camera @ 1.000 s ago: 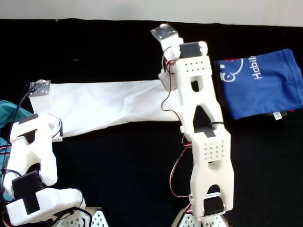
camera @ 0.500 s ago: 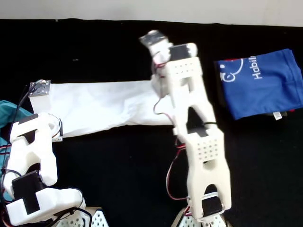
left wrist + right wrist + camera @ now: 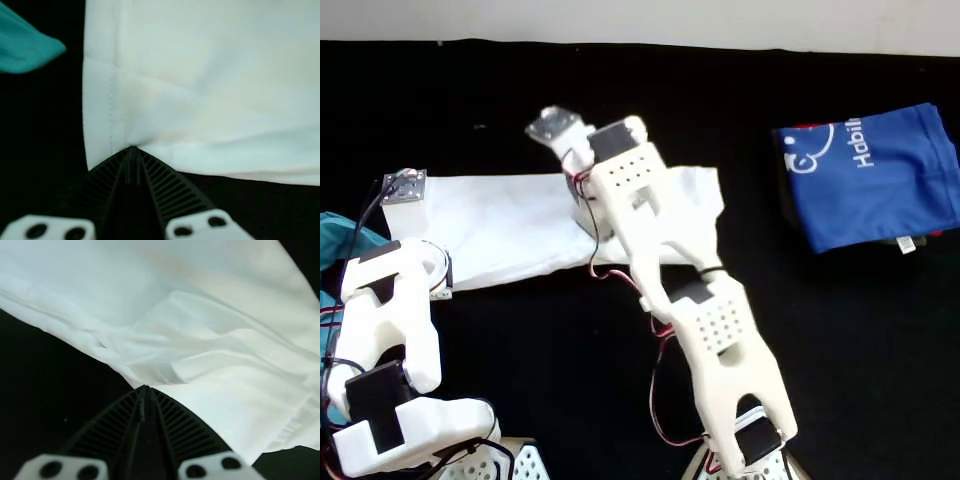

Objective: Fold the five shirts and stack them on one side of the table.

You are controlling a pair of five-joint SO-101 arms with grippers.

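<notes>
at left end of white shirt [image 3: 500, 225], left fingers [image 3: 130, 156] pinch cloth; right fingers [image 3: 144, 395] pinch cloth above its middle.

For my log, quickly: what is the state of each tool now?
Left tool: shut on the white shirt.
Right tool: shut on the white shirt.

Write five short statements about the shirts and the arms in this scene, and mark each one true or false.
1. The white shirt lies on the black table. True.
2. The blue shirt lies under the white shirt. False: it lies apart from it, folded, on the right side of the table.
3. The left arm has its jaws shut on the white shirt's edge. True.
4. The right arm has its jaws open over bare table. False: they are shut on the white shirt.
5. A teal cloth lies beside the white shirt's left end. True.
</notes>
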